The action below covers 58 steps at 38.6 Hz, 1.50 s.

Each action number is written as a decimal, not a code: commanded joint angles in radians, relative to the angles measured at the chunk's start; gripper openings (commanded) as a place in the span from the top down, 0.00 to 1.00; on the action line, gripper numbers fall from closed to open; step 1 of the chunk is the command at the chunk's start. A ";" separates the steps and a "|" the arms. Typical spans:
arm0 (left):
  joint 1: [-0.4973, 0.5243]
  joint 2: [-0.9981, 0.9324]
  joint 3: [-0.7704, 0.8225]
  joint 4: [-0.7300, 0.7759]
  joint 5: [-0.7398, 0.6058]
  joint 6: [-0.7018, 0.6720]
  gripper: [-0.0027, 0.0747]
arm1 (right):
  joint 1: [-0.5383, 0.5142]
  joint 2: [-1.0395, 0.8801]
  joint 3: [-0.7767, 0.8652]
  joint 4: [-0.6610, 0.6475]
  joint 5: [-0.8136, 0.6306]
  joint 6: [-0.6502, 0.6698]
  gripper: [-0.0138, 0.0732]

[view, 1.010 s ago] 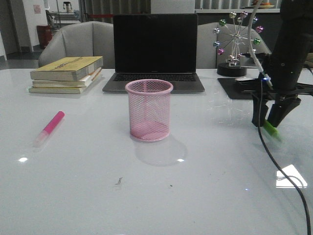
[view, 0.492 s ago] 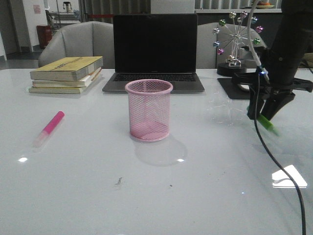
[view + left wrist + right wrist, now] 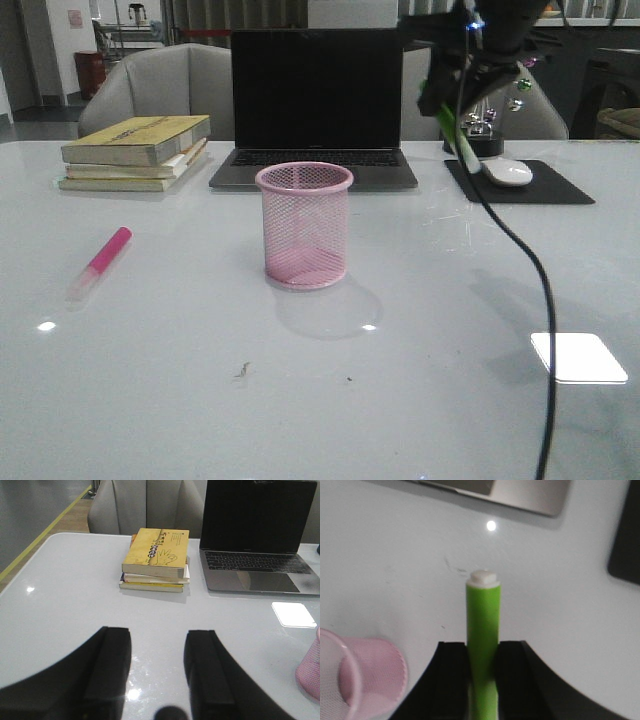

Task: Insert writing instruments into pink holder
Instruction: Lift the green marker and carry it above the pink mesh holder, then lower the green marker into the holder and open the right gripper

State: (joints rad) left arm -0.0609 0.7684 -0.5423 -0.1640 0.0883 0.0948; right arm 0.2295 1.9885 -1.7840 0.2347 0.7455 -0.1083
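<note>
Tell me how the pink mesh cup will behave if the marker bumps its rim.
The pink holder looks like thin open mesh, so probably light and apt to slide on the glossy table. It appears empty and tall, so a rim knock might tip it.

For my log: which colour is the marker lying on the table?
Pink marker, clearest in the front view.

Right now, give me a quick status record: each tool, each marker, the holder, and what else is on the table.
right tool: shut on the green marker, raised above the table, right of the pink holder
left tool: open, empty, over bare table
pink marker: lying flat on the table, left of the holder, untouched
pink holder: upright at table centre, nothing visible inside
behind the holder: laptop open, screen dark
back left: stack of books
back right: mouse on a black mouse pad
</note>
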 commanded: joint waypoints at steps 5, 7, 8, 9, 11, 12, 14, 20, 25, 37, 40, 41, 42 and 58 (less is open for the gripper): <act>0.000 -0.003 -0.036 -0.008 -0.076 -0.005 0.54 | 0.103 -0.091 -0.034 0.020 -0.216 -0.024 0.82; 0.000 -0.003 -0.036 -0.008 -0.076 -0.005 0.54 | 0.129 -0.091 -0.027 0.020 -0.268 -0.024 0.82; 0.000 -0.003 -0.036 -0.008 -0.076 -0.005 0.54 | 0.143 -0.091 -0.022 0.021 -0.300 -0.024 0.82; 0.000 -0.003 -0.036 -0.008 -0.076 -0.005 0.54 | 0.153 -0.091 -0.019 0.022 -0.322 -0.024 0.82; 0.000 -0.003 -0.036 -0.008 -0.076 -0.005 0.54 | 0.185 -0.091 -0.008 0.023 -0.380 -0.024 0.82; 0.000 -0.003 -0.036 -0.008 -0.076 -0.005 0.54 | 0.199 -0.091 -0.002 0.024 -0.410 -0.024 0.82; 0.000 -0.003 -0.036 -0.008 -0.076 -0.005 0.54 | 0.226 -0.091 0.004 0.024 -0.441 -0.024 0.82; 0.000 -0.003 -0.036 -0.008 -0.076 -0.005 0.54 | 0.297 -0.095 0.061 0.024 -0.521 -0.024 0.82; 0.000 -0.003 -0.036 -0.008 -0.076 -0.005 0.54 | 0.327 -0.117 0.173 0.021 -0.651 -0.024 0.82; 0.000 -0.003 -0.036 -0.008 -0.076 -0.005 0.54 | 0.332 -0.155 0.345 0.008 -0.871 -0.024 0.82; 0.000 -0.003 -0.036 -0.008 -0.076 -0.005 0.54 | 0.332 -0.155 0.345 -0.002 -0.862 -0.024 0.82; 0.000 -0.003 -0.036 -0.008 -0.076 -0.005 0.54 | 0.332 -0.155 0.345 -0.002 -0.853 -0.024 0.82; 0.000 -0.003 -0.036 -0.008 -0.076 -0.005 0.54 | 0.332 -0.155 0.345 -0.002 -0.849 -0.024 0.82; 0.000 -0.003 -0.036 -0.008 -0.076 -0.005 0.54 | 0.332 -0.155 0.345 -0.003 -0.788 -0.024 0.82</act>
State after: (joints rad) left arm -0.0609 0.7684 -0.5423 -0.1640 0.0898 0.0948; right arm 0.5638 1.9007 -1.4115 0.2437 0.0181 -0.1227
